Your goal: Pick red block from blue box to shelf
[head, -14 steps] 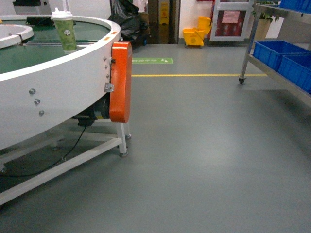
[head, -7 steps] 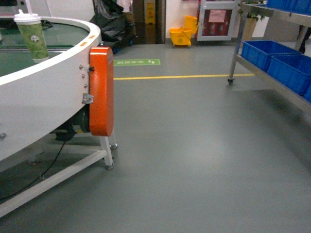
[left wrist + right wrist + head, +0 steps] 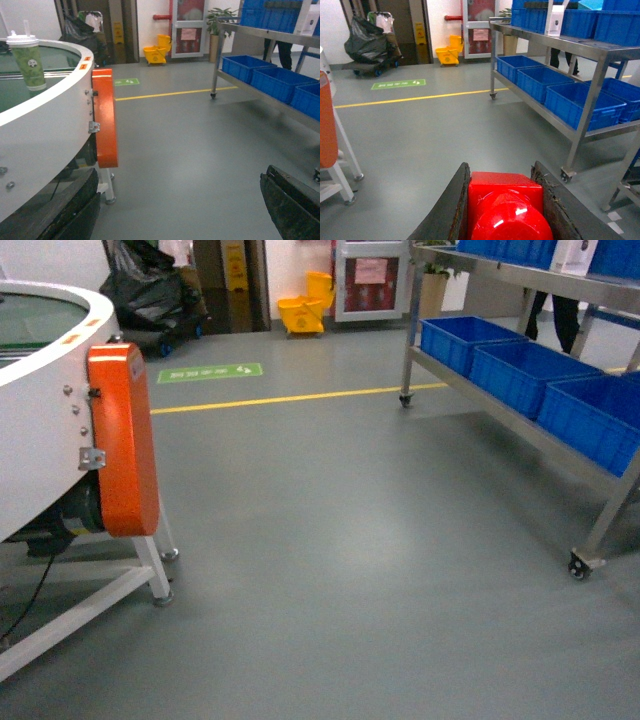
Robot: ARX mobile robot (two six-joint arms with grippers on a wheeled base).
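One block in hand, shelf not yet reached

One red block (image 3: 506,210) sits clamped between the right jaws (image 3: 506,212), its stud facing the wrist camera and a dark pad pressed against each side. So the pick looks done; the carry is under way and the placing is left.

Ahead and to the right of the right jaws stands the steel shelf (image 3: 580,50), on castors, its tiers loaded with dark blue crates (image 3: 582,102). It is near but not within reach, by my reckoning: bare grey floor (image 3: 350,540) lies between the jaws and its rails.

Both pads of the left jaws (image 3: 180,210) show at the bottom corners of their wrist view, spread wide with nothing between them. To their left is the round white conveyor counter (image 3: 45,130) with its orange guard (image 3: 106,120) and a green cup (image 3: 25,62) on top.

Blue boxes appear in every view. Neither arm shows in the head view.

What remains: close on the shelf, find a free spot, set the block down.
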